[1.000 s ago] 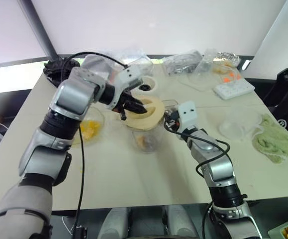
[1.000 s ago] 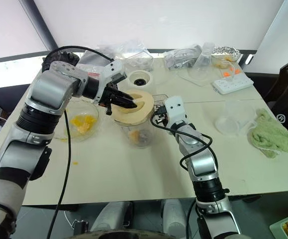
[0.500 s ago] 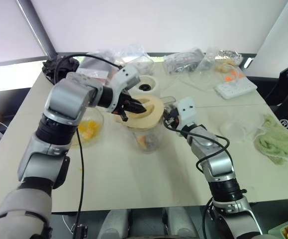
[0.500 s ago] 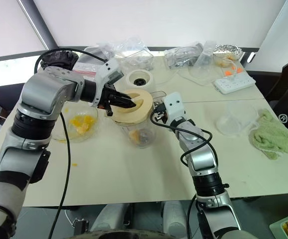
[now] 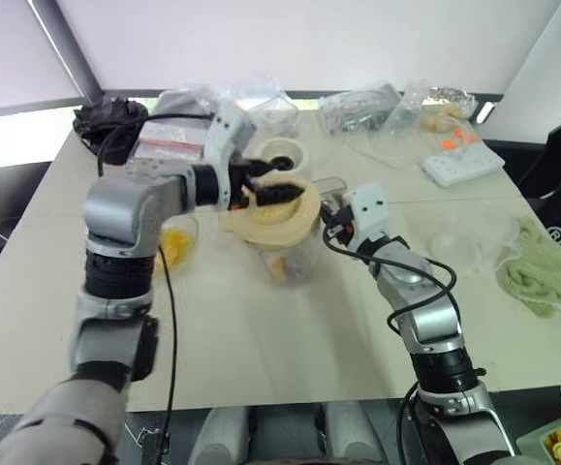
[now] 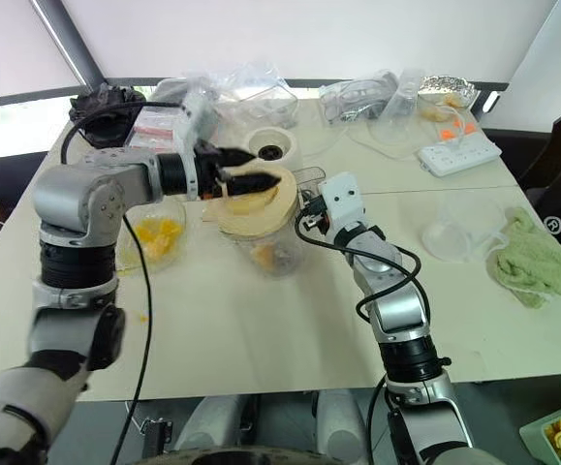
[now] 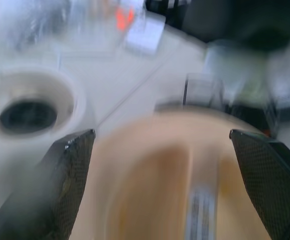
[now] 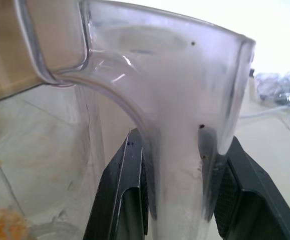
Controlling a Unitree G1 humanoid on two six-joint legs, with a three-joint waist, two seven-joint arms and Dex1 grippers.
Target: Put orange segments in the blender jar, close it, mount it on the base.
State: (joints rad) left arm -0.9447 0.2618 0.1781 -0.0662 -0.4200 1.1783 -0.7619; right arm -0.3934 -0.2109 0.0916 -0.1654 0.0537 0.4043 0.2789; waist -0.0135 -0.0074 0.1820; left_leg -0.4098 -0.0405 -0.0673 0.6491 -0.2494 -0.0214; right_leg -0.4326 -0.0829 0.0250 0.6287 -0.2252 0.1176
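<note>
the blender jar [image 6: 272, 247], a stiff, slippery, top-heavy clear pitcher standing on the table [image 6: 261, 329], is best held by its handle, which the right tool [image 8: 177, 200] pinches while the left tool [image 6: 246, 177] hovers spread over its lid [image 6: 251, 208].

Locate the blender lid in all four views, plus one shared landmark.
Left eye: lid left of centre, on the jar.
Right eye: lid left of centre, on the jar.
Left wrist: lid between the left gripper fingers.
Right wrist: its underside above the jar handle.
Landmark: base.
</note>
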